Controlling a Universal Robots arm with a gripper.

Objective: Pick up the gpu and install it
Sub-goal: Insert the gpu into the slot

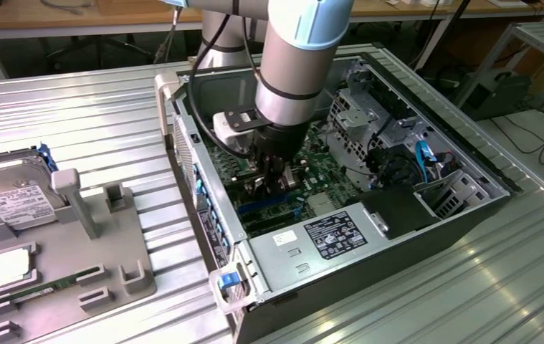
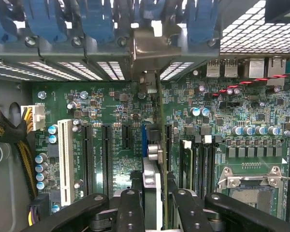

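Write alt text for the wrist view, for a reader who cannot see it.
The gripper holds the gpu edge-on between its black fingers, over the green motherboard inside a computer case. The card's silver bracket reaches the vented rear wall, beside a row of blue clips.

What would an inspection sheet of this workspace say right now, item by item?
Surface: ribbed metal table, carrying an open computer case and a grey parts tray.
Job's things: gpu edge-on over the motherboard slots, inside the case.
Clutter: hard drive and memory stick on the tray.
Grippers: gripper shut on the gpu.
Cables: yellow-black bundle; blue cables.
Surroundings: wooden bench behind.
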